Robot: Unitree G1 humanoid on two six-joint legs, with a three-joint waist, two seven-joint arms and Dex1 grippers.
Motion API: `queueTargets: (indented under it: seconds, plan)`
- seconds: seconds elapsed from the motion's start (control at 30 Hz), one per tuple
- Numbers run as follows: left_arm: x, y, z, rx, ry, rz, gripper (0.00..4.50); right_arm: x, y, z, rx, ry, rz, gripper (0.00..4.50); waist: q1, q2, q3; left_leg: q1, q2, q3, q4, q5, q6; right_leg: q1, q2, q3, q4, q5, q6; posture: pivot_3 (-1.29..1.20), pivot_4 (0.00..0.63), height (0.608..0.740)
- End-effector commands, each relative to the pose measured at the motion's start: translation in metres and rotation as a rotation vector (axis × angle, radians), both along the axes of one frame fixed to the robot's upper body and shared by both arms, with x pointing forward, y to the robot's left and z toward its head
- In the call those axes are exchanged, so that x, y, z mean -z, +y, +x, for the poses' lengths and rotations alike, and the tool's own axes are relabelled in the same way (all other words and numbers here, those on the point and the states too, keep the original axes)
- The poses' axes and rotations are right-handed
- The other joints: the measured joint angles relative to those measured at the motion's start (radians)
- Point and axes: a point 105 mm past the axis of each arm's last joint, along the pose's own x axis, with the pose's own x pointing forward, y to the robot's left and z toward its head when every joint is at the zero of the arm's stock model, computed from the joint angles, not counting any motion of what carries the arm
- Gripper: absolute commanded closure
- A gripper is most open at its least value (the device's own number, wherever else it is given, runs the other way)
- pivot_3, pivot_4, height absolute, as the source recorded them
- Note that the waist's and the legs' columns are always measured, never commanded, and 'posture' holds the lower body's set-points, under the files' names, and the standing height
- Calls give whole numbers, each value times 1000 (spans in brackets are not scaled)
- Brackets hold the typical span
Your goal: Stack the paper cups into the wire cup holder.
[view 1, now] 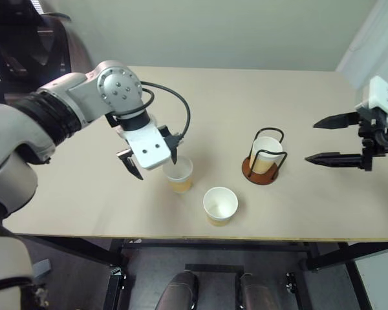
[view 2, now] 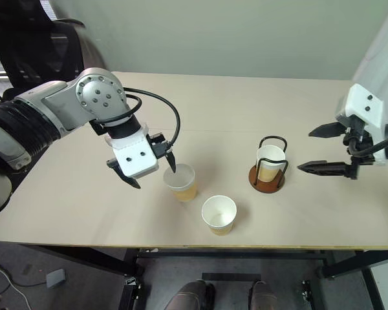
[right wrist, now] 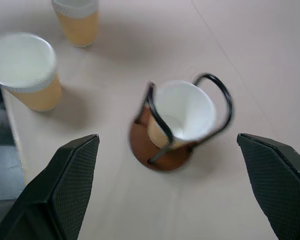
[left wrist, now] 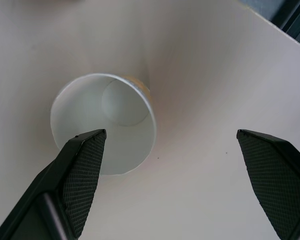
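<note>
One paper cup stands upright on the table, and my left gripper hangs open just above it, pointing down. Its right finger is over the cup's rim and the other is off to the cup's left. From the left wrist, this cup sits under one fingertip. A second paper cup stands nearer the front edge. A third cup sits inside the wire cup holder. My right gripper is open, held in the air to the right of the holder.
The light wooden table has its front edge just below the second cup. A dark chair stands beyond the far left corner.
</note>
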Motion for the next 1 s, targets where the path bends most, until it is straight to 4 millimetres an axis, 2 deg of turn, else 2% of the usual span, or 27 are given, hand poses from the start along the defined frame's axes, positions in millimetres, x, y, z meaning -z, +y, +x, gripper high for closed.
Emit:
queueTargets:
  seconds: [0.03,0.47,1.0]
  plan:
    - [-7,3,1,8,-23,-2,31,-14,10,-11,-62,-34,17,0,1,0,0,0,0,0,0,1,-2,0,1,0,0,0,0,0,150,740]
    - [5,3,1,26,0,1,31,-23,38,-35,-226,66,82,0,4,0,0,-1,0,-2,0,0,-4,0,0,-1,-1,-2,-2,0,150,740]
    - [24,-3,7,110,-23,45,31,-25,39,-32,-210,40,90,0,4,0,0,-1,1,-2,0,-1,-6,-1,0,-1,0,-3,-4,0,150,740]
